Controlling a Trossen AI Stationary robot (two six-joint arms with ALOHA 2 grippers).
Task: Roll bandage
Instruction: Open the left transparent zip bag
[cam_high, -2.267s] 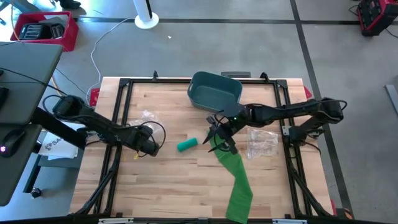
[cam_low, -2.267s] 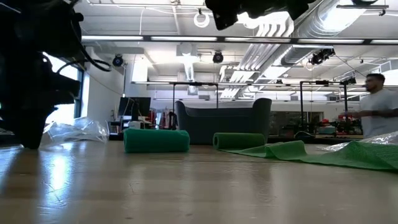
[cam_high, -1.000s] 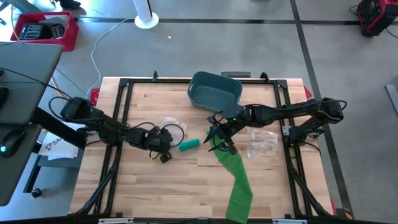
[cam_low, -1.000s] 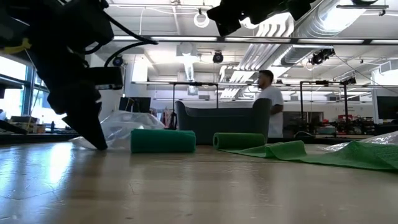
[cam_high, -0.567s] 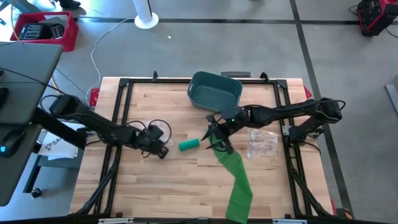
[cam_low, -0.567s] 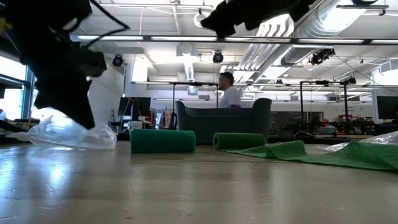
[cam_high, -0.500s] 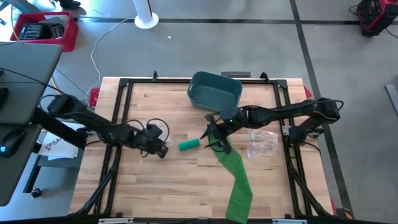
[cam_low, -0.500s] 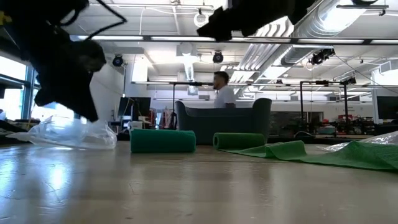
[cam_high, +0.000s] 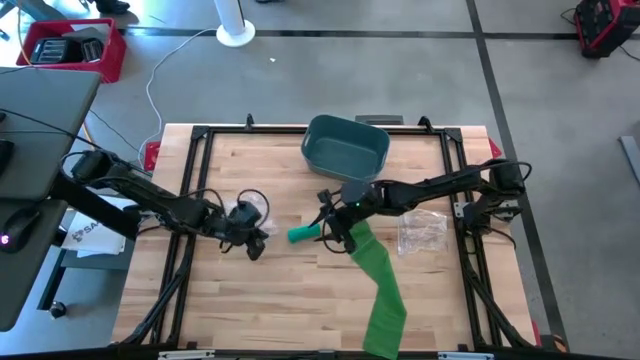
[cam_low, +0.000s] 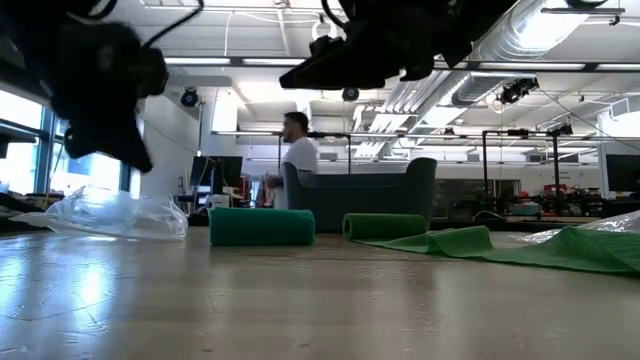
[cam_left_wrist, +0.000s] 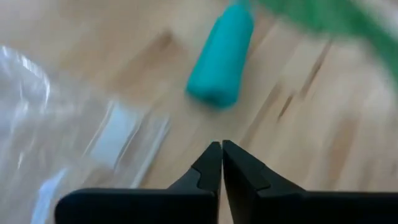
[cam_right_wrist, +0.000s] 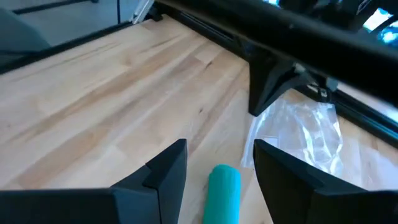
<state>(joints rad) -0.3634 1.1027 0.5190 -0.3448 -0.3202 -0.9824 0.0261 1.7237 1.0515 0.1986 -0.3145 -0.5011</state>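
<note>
A rolled green bandage (cam_high: 302, 234) lies on its side on the wooden table (cam_high: 300, 300); the low view shows it as a cylinder (cam_low: 262, 226). A loose green bandage strip (cam_high: 380, 295) lies flat from mid-table to the near edge, its far end curled up (cam_low: 385, 226). My right gripper (cam_right_wrist: 214, 165) hangs open above the roll (cam_right_wrist: 224, 190), one finger to either side, clear of it in the low view (cam_low: 300, 75). My left gripper (cam_left_wrist: 221, 148) is shut on nothing, raised over the table left of the roll (cam_high: 256, 248).
A clear plastic bag (cam_high: 245, 212) lies just left of the roll, beside my left gripper. Another clear bag (cam_high: 420, 228) sits at the right. A teal bin (cam_high: 345, 145) stands at the far middle. A person (cam_low: 295, 160) walks in the room behind.
My left gripper has drawn the clear bag along the table toward the left edge, away from the roll, then risen off it. My right gripper has come down and toward the table's left, from over the strip's curled end to over the roll.
</note>
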